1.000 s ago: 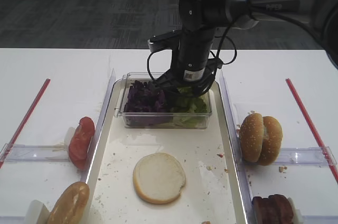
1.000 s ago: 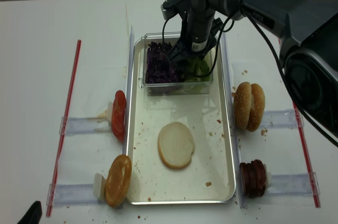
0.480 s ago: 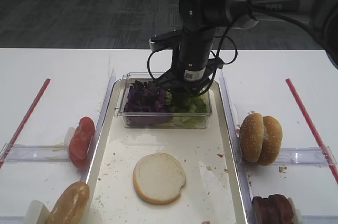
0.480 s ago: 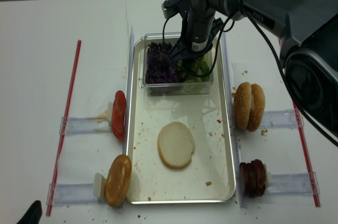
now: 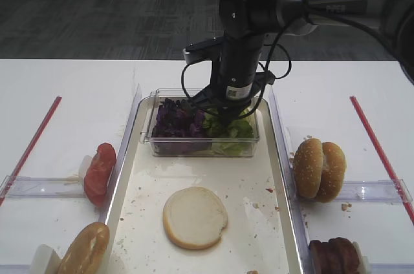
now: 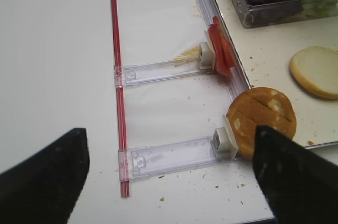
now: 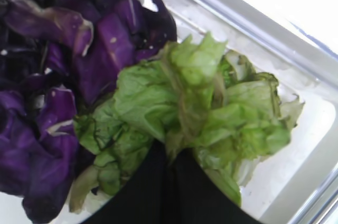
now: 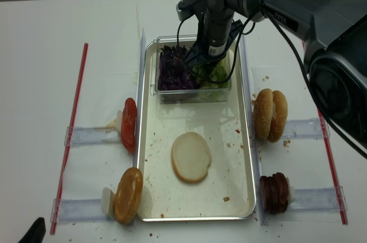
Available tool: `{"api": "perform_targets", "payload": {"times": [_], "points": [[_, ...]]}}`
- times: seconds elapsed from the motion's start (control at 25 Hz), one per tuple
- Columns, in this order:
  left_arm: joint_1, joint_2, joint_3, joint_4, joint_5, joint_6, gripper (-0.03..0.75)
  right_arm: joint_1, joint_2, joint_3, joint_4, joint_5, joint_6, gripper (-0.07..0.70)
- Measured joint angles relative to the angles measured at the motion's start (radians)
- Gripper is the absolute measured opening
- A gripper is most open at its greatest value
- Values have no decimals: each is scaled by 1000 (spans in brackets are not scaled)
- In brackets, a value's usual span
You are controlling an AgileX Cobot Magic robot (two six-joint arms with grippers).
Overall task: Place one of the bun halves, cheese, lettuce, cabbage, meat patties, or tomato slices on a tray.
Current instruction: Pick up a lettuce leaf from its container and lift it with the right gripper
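My right gripper (image 7: 170,152) is shut on the lettuce (image 7: 211,97), a ruffled light green clump in the clear box, right of the purple cabbage (image 7: 63,76). From above, the right gripper (image 5: 223,114) reaches down into the box at the far end of the cream tray (image 5: 259,183). A bun half (image 5: 194,217) lies cut face up on the tray. Sesame buns (image 5: 320,169) and meat patties (image 5: 333,256) stand right of the tray. Tomato slices (image 5: 99,172) and another bun (image 5: 84,249) stand to its left. My left gripper (image 6: 174,182) hangs open and empty over the table. Cheese is out of view.
The clear plastic box (image 5: 150,137) sits across the tray's far end. Clear plastic rails (image 6: 163,155) hold the food on both sides. Red strips (image 5: 32,141) lie along the table's outer left and right. Crumbs dot the tray.
The right gripper's jaws have closed on the lettuce inside the box. The left arm has not moved.
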Motion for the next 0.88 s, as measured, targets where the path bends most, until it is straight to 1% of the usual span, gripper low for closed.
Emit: {"api": "perform_targets", "payload": {"times": [0.2, 0.36, 0.48, 0.76, 0.88], "points": [[0, 0, 0, 0, 0, 0, 615, 0, 0, 0, 0, 3, 0, 48], [0, 0, 0, 0, 0, 0, 615, 0, 0, -18, -2, 30, 0, 48], [0, 0, 0, 0, 0, 0, 615, 0, 0, -54, -4, 73, 2, 48], [0, 0, 0, 0, 0, 0, 615, 0, 0, -147, -7, 202, 8, 47], [0, 0, 0, 0, 0, 0, 615, 0, 0, -183, -8, 220, 20, 47]]}}
